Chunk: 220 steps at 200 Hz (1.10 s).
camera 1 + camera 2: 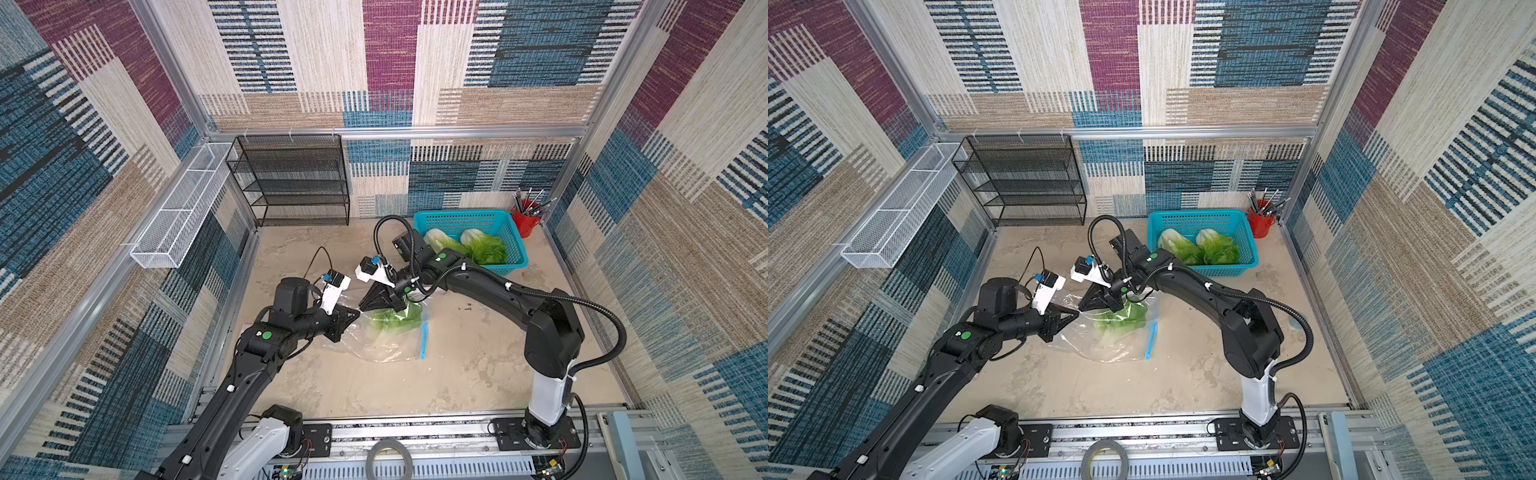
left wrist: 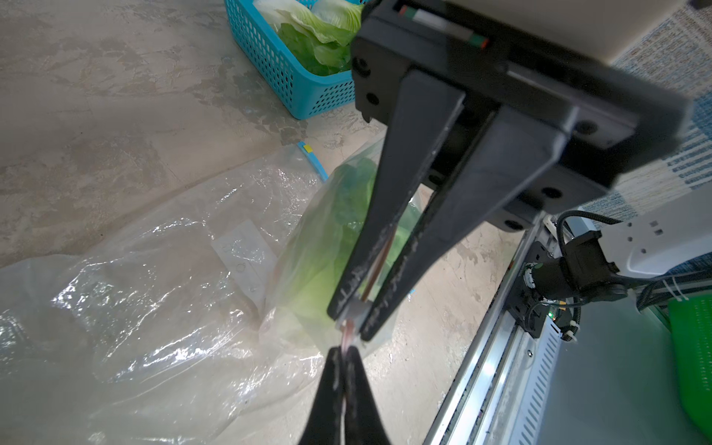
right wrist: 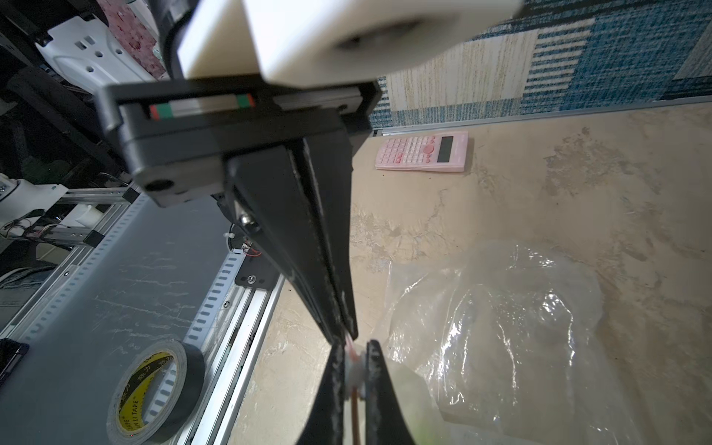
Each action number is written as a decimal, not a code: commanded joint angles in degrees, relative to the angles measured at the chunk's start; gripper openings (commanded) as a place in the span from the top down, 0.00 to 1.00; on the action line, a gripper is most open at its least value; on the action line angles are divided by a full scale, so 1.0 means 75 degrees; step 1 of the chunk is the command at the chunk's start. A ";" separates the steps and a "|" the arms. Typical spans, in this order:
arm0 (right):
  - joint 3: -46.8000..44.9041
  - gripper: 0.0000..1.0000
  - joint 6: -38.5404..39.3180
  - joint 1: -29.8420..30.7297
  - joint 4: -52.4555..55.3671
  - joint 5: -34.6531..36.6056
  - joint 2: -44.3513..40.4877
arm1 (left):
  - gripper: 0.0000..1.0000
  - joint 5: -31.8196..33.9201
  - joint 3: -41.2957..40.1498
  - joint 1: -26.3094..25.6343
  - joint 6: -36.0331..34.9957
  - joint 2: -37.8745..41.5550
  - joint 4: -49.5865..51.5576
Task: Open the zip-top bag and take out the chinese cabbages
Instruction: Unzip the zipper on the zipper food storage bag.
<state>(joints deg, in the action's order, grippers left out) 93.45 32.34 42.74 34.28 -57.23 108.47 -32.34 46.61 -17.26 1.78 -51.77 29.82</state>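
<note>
Left gripper (image 1: pixel 355 313) is clamped tight, no gap betw. its fingers, pinching a pinkish strip on the edge of the zip-top bag (image 1: pixel 374 350) at the bag's far-left part. Right gripper (image 1: pixel 364 306) reaches in from the right, tip to tip w/ the left one, and is closed on that same strip. In the right wrist view a small white-pink wad of bag edge sits betw. its fingers (image 3: pixel 379 385). Clear film rises from the tabletop (image 1: pixel 457 374) to both sets of tips.

Rest of the bag lies at ctr of tabletop, w/ a blue zip band (image 1: pixel 424 338) along its right end. Bagged cabbage (image 1: pixel 392 318) is inside, just right of the tips and partly under the right gripper, green leaves to the far side, pale stalk nearer. Can't tell whether the bag mouth is open.

Further right and far is the teal basket (image 1: pixel 457 216), w/ left basket cabbage (image 1: pixel 438 243) and right basket cabbage (image 1: pixel 484 247) side by side in it, white ends pointing far. Red cup (image 1: pixel 524 224) of pens stands just right of the basket, in the far-right corner.
</note>
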 commanded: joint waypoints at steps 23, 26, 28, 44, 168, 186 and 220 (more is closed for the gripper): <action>-0.0197 1.00 0.0025 0.0008 -0.0255 0.0554 -0.0353 | 1.00 0.0359 -0.0015 -0.0003 0.0043 0.0067 -0.0190; -0.0197 1.00 0.0026 0.0008 -0.0265 0.0582 -0.0378 | 1.00 0.0377 -0.0021 -0.0001 0.0044 0.0089 -0.0200; -0.0339 1.00 0.0028 0.0002 -0.0275 0.0598 -0.0400 | 1.00 0.0389 -0.0026 0.0000 0.0044 0.0101 -0.0202; -0.0620 1.00 0.0023 0.0008 -0.0427 0.0697 -0.0584 | 1.00 0.0595 -0.0070 0.0001 0.0069 0.0238 -0.0269; -0.1745 1.00 -0.0474 -0.0448 -0.1082 0.1445 -0.1433 | 1.00 0.1354 -0.0061 0.0006 0.0126 0.0422 -0.0151; -0.1963 1.00 -0.0524 -0.0516 -0.1175 0.1603 -0.1650 | 1.00 0.1451 -0.0062 0.0001 0.0137 0.0448 -0.0142; -0.2418 1.00 -0.0631 -0.0624 -0.1383 0.1814 -0.2032 | 1.00 0.1602 -0.0018 0.0002 0.0161 0.0397 -0.0082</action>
<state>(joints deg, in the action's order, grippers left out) 76.86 28.53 38.57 24.67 -47.18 94.87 -23.64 45.87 -17.37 2.22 -48.64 29.39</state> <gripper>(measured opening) 0.096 0.055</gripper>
